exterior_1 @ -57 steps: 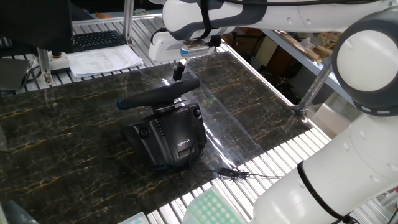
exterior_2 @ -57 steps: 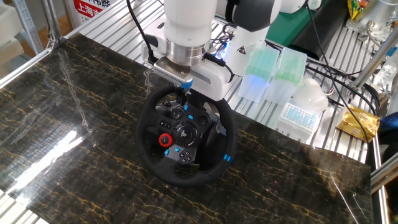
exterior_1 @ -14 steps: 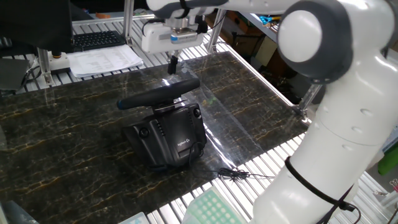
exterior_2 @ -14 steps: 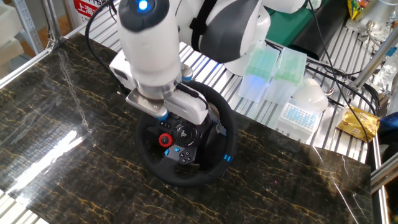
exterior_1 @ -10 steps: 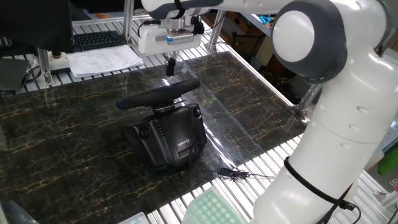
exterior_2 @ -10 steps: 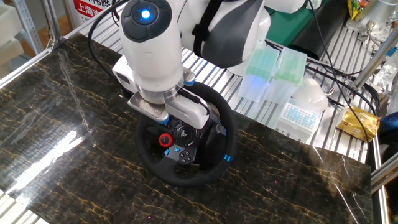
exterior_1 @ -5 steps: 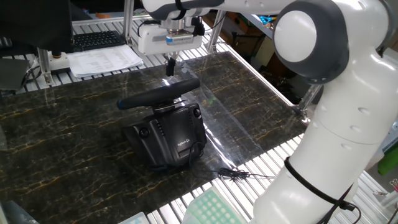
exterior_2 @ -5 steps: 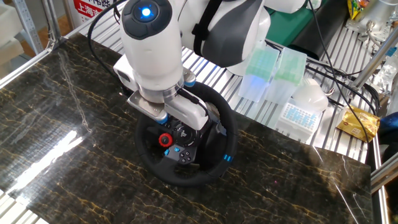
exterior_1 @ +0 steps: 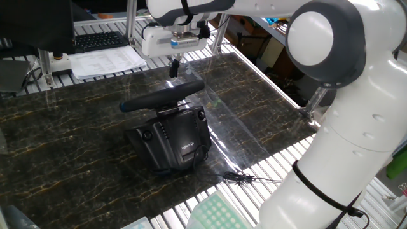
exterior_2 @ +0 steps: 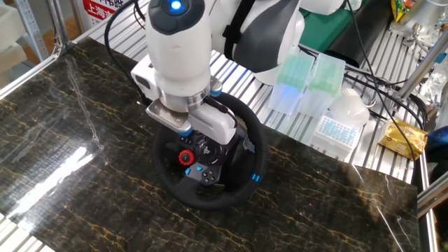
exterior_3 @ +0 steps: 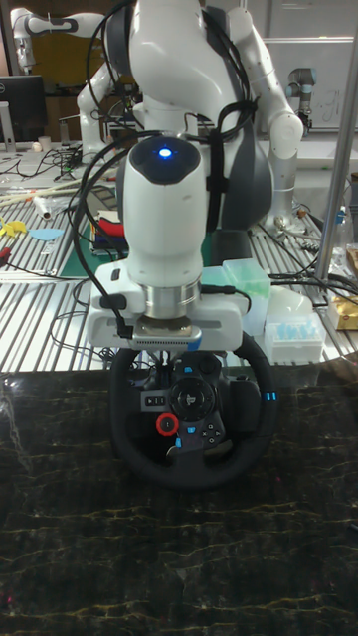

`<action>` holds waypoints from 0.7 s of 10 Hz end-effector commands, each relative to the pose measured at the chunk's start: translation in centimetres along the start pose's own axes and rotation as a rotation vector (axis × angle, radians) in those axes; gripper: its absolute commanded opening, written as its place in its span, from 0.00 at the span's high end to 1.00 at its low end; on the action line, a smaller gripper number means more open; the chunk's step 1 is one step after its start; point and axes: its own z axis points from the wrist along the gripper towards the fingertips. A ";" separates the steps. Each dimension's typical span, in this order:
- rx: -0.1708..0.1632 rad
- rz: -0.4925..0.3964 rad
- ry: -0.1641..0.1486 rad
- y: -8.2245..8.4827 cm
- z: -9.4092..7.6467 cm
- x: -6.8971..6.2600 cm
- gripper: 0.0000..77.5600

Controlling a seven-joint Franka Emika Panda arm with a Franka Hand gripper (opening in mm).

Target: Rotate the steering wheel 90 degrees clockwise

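A: Wheel check, one fixed view: steering wheel (exterior_1: 166,95) on its black base (exterior_1: 172,138) mid table (exterior_1: 57,133); fingers (exterior_1: 173,67) hang just above the rim.

B: Other fixed view and tall view: arm hides them, can't tell if clenched.

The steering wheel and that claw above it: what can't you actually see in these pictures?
- Gripper fingertips: tall fixed view and other fixed view, hidden behind the robot's own wrist; too small in one fixed view to tell open or shut.
- Steering wheel upper rim: covered by the wrist in both those views.
- White logo on the base: too small to read.
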 end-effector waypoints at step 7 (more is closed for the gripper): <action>0.011 -0.012 -0.010 1.2 0.6 -5.8 1.00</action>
